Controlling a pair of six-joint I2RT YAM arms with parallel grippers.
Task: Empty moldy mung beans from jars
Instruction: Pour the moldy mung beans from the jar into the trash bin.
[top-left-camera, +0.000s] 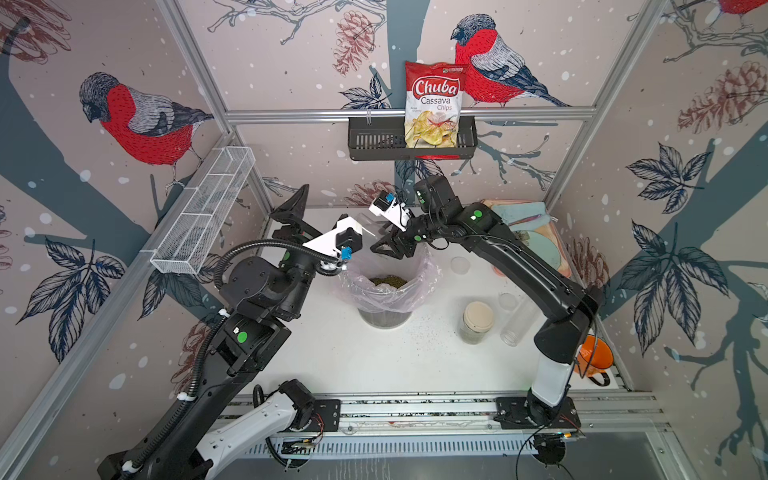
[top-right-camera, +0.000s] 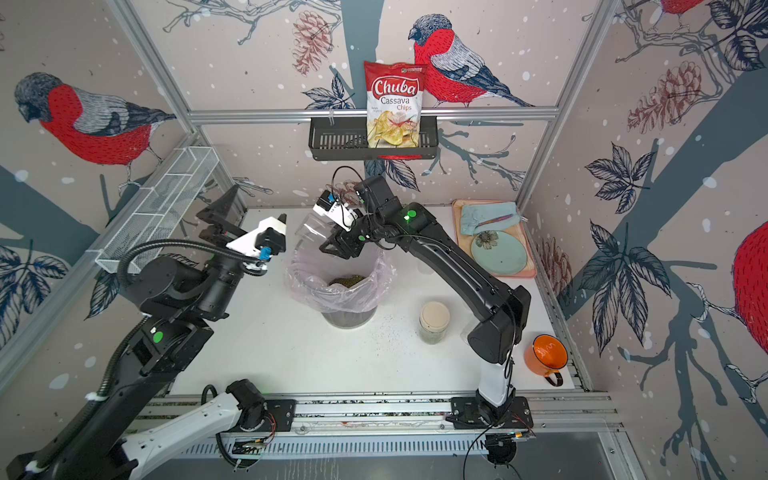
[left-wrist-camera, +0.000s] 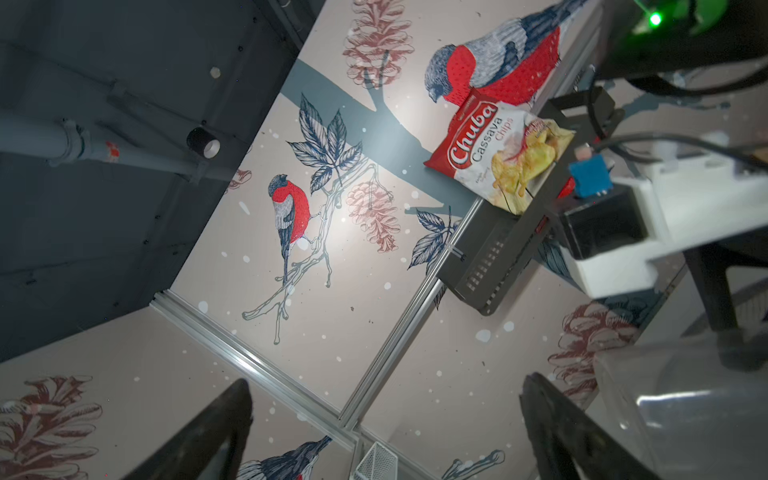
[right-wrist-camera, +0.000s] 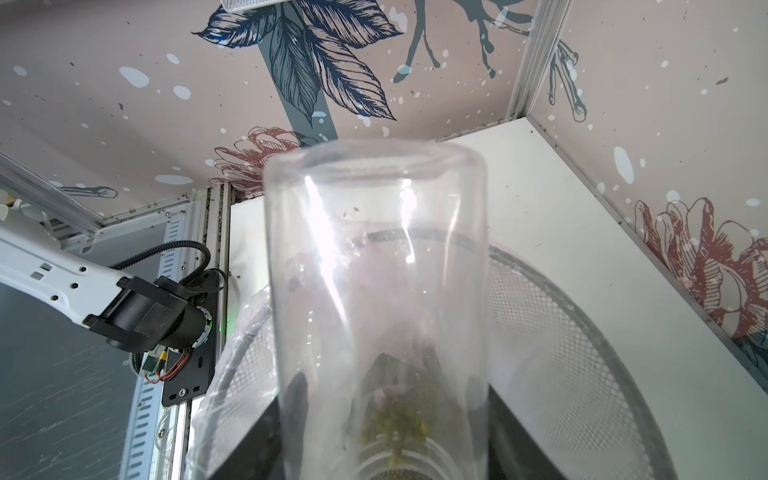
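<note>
Your right gripper (top-left-camera: 385, 247) had its fingers closed around a clear jar (top-left-camera: 368, 221), which it held tilted above the far rim of the pink-lined bin (top-left-camera: 386, 302). The mung beans (top-left-camera: 388, 281) lay heaped inside that bin, and loose grains (top-left-camera: 419, 328) dotted the white table (top-left-camera: 332, 359) in front of it. In the right wrist view green grains showed through the glass, but you could not tell whether any were inside the jar.

Your left gripper (left-wrist-camera: 380, 432) stood wide and empty, aimed at the back wall.

The cream-lidded jar (top-left-camera: 478, 322) stood upright near the right arm, and a tall clear tube (top-left-camera: 517, 324) lay just beside it. A pink tray (top-right-camera: 458, 220) in the far right corner carried a plate (top-right-camera: 498, 253) and a blue cloth (top-right-camera: 490, 216). An orange mug (top-right-camera: 546, 353) sat at the near right edge.

Bullfinch wallpaper covered the walls. A black basket (top-left-camera: 374, 141) on the back rail held a chip bag (top-left-camera: 434, 104), and a white mesh rack (top-left-camera: 208, 208) hung on the left wall.
</note>
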